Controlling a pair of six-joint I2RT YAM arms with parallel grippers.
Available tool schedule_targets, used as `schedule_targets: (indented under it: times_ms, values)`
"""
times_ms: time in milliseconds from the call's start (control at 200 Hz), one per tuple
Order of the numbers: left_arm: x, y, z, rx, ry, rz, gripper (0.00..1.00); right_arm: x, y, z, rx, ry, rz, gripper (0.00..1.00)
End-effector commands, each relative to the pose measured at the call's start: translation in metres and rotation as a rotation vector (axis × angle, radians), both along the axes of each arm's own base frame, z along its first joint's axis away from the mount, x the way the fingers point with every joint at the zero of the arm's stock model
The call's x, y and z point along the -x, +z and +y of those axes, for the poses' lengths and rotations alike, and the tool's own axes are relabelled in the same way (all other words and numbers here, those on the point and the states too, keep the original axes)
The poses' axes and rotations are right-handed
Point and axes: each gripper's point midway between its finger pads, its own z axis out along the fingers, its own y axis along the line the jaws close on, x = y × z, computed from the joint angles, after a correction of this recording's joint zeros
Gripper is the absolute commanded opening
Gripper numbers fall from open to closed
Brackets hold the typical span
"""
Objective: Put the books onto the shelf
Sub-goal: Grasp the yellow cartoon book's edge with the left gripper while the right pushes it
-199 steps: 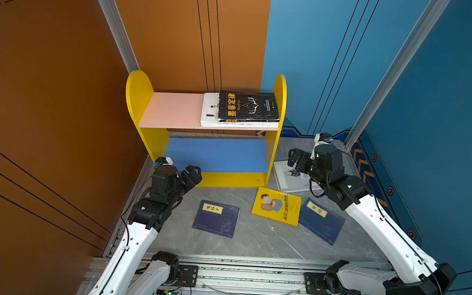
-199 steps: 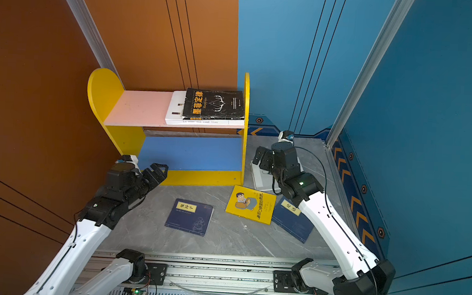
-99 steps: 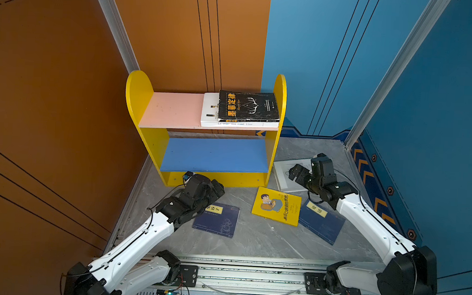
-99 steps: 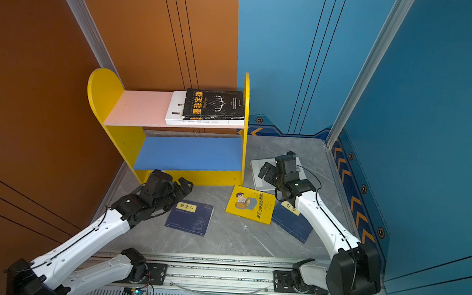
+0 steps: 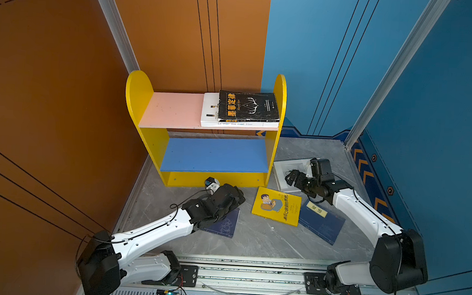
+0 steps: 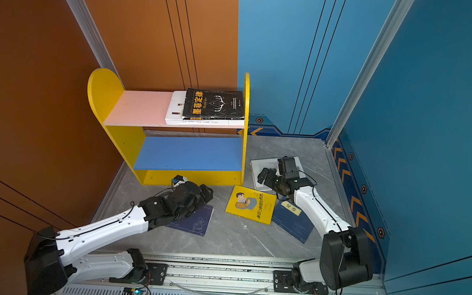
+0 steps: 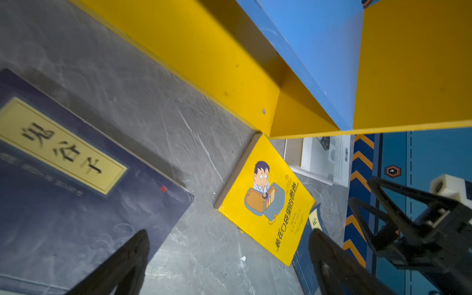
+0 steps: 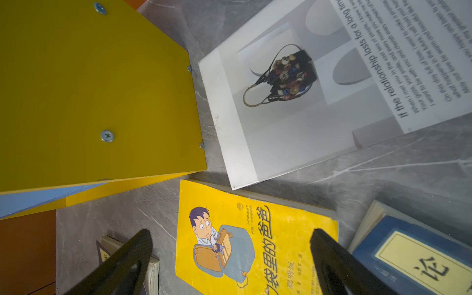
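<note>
The shelf stands at the back, with a black book lying on a white book on its pink upper board. Four books lie flat on the floor: a navy book, a yellow cartoon book, another navy book and a white/grey book. My left gripper is open, low over the first navy book's far corner, with bare floor between its fingers. My right gripper hangs open over the white/grey book, and the yellow book shows between its fingers.
Orange and blue walls close in the grey floor on three sides. The shelf's yellow side panel is close beside the right gripper. A metal rail with both arm bases runs along the front edge.
The left gripper has moved right and down from in front of the shelf's left part to the navy book. The right arm has dropped lower over the white/grey book. No book has moved.
</note>
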Motion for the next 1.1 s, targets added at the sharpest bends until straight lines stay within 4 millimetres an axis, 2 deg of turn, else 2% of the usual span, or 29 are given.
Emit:
schedule_targets:
  times_ms: [0, 140, 220, 290, 491, 671, 801, 916, 1001, 1097]
  values:
    - [0.001, 0.014, -0.020, 0.010, 0.032, -0.071, 0.98, 0.017, -0.011, 0.000, -0.012, 0.074, 0.041, 0.99]
    - [0.022, -0.006, -0.042, -0.012, 0.002, -0.044, 0.98, 0.023, -0.021, -0.001, -0.037, 0.107, 0.040, 0.99]
    - [0.033, -0.021, -0.050, -0.008, 0.010, -0.014, 0.98, 0.022, -0.030, -0.001, -0.043, 0.098, 0.037, 0.98]
    - [0.038, -0.030, -0.052, 0.018, 0.033, 0.004, 0.98, 0.018, -0.030, -0.001, -0.072, 0.057, 0.032, 0.98]
    - [0.027, -0.047, -0.076, 0.169, 0.080, 0.028, 0.98, 0.009, -0.023, -0.003, -0.080, 0.031, -0.014, 0.98]
    - [0.011, -0.071, -0.108, 0.297, 0.090, 0.069, 0.98, 0.007, -0.039, -0.005, -0.054, 0.033, -0.012, 0.98]
    - [0.012, -0.094, -0.127, 0.377, 0.091, 0.148, 0.98, 0.005, -0.044, 0.002, -0.078, 0.045, -0.002, 0.96]
    - [0.011, -0.101, -0.141, 0.373, 0.070, 0.177, 0.99, 0.001, -0.050, 0.003, -0.056, 0.060, 0.006, 0.96]
    - [0.010, -0.100, -0.147, 0.378, 0.063, 0.183, 0.99, -0.003, -0.057, 0.006, -0.060, 0.066, 0.027, 0.96]
    - [0.008, -0.104, -0.141, 0.334, 0.087, 0.210, 0.99, -0.009, -0.062, 0.011, -0.053, 0.082, 0.033, 0.95]
